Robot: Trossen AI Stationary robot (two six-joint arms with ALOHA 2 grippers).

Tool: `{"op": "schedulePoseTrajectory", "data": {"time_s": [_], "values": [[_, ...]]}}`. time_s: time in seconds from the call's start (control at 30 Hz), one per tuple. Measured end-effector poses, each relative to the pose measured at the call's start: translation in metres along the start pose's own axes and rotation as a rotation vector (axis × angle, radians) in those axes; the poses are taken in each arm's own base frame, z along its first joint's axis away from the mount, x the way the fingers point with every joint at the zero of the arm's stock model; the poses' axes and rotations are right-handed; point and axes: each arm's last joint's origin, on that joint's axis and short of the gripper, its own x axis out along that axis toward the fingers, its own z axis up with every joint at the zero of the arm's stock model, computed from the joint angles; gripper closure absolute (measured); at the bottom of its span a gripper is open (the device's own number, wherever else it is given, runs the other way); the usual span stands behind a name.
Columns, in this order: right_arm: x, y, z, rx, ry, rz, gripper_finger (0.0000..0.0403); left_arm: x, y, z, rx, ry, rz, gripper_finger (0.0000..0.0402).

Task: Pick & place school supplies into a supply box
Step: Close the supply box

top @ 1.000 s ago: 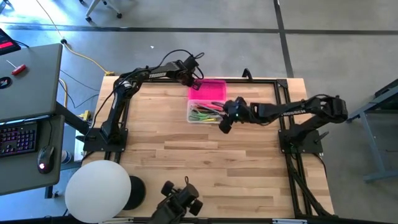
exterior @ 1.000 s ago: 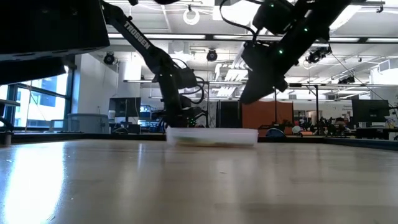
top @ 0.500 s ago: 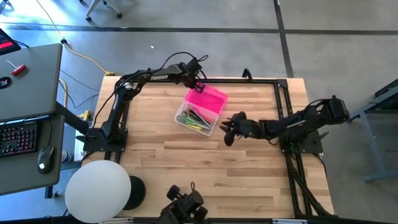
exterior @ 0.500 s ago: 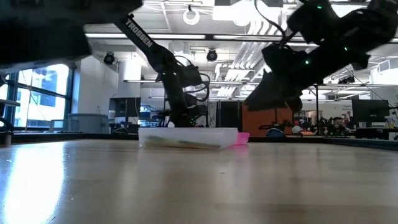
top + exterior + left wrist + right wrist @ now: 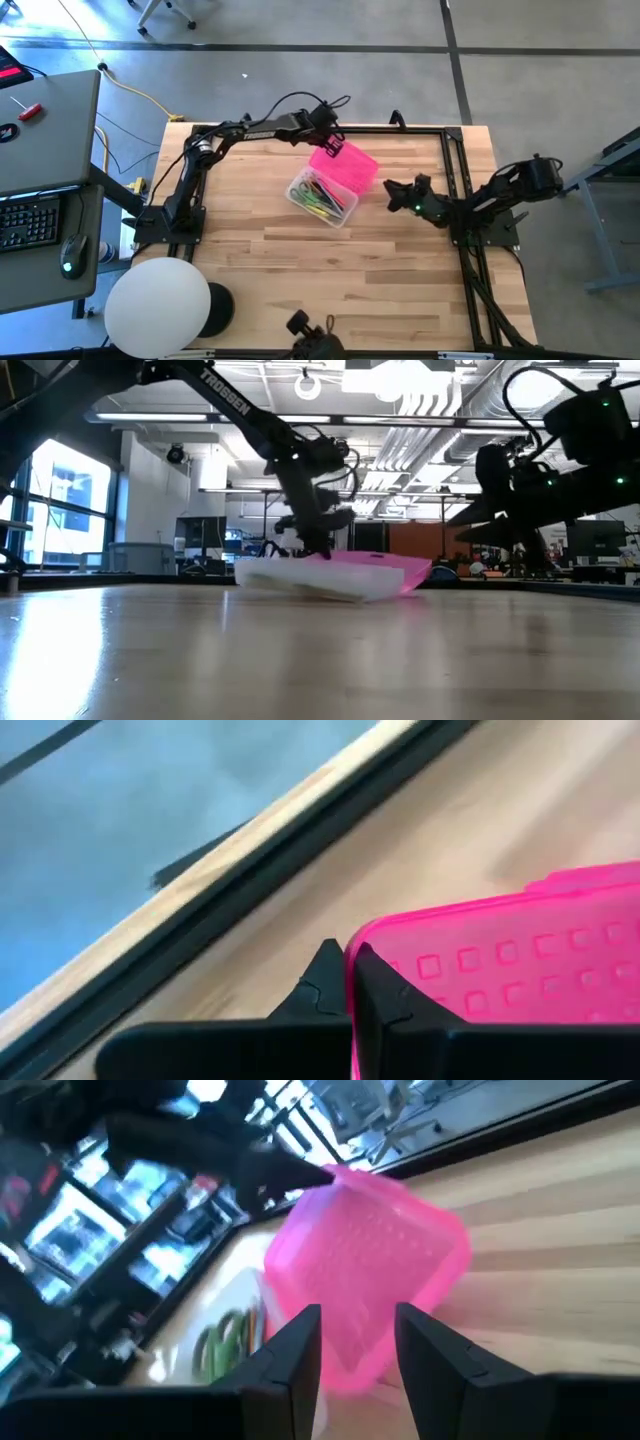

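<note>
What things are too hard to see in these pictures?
- How many pens and pencils are in the supply box: too small in the high view, blurred in the right wrist view.
- Scissors are inside: their green handles show.
- How far the pink lid is lifted: the low view shows it edge-on.
- The left gripper tips on the lid: hidden by its own fingers in the left wrist view.
- The right gripper holds nothing; its fingers are apart.

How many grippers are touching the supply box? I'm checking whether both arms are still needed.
1. The left gripper is pinched on the far corner of the pink lid of the supply box. The right gripper hangs open beside the box, clear of it.
</note>
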Motion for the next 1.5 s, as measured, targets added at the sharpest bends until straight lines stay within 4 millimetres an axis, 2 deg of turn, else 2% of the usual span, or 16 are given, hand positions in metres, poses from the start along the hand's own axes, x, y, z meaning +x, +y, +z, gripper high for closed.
{"op": "schedulePoseTrajectory", "data": {"time_s": [0.13, 0.27, 0.43, 0.57, 0.67, 0.87, 1.1, 1.27, 1.5], "values": [[0.006, 0.004, 0.003, 0.014, 0.043, 0.053, 0.0295, -0.009, -0.015, 0.003, 0.037, -0.03, -0.099, 0.0385], [0.013, 0.009, 0.006, 0.003, 0.049, 0.073, 0.0295, -0.023, -0.026, 0.005, 0.062, -0.061, -0.123, 0.0378], [0.015, 0.013, 0.014, -0.048, -0.062, 0.055, 0.0295, -0.041, -0.037, 0.007, 0.124, -0.086, -0.144, 0.0377], [0.013, 0.019, 0.023, -0.069, -0.179, 0.056, 0.0299, -0.046, -0.043, 0.004, 0.165, -0.071, -0.15, 0.0384], [0.016, 0.013, 0.025, -0.099, -0.222, -0.027, 0.0308, -0.048, -0.05, 0.002, 0.192, -0.073, -0.157, 0.0379], [0.026, -0.007, 0.017, 0.004, 0.041, -0.026, 0.0318, -0.054, -0.061, 0.001, 0.241, -0.111, -0.162, 0.0379], [0.027, -0.005, 0.021, 0.058, -0.014, -0.022, 0.032, -0.057, -0.069, 0.0, 0.276, -0.123, -0.178, 0.0378], [0.028, -0.006, 0.02, 0.087, 0.08, 0.031, 0.0321, -0.06, -0.077, 0.002, 0.287, -0.175, -0.201, 0.0377], [0.027, -0.018, 0.012, 0.04, 0.129, -0.105, 0.0321, -0.064, -0.085, 0.0, 0.325, -0.19, -0.224, 0.0382]]}}
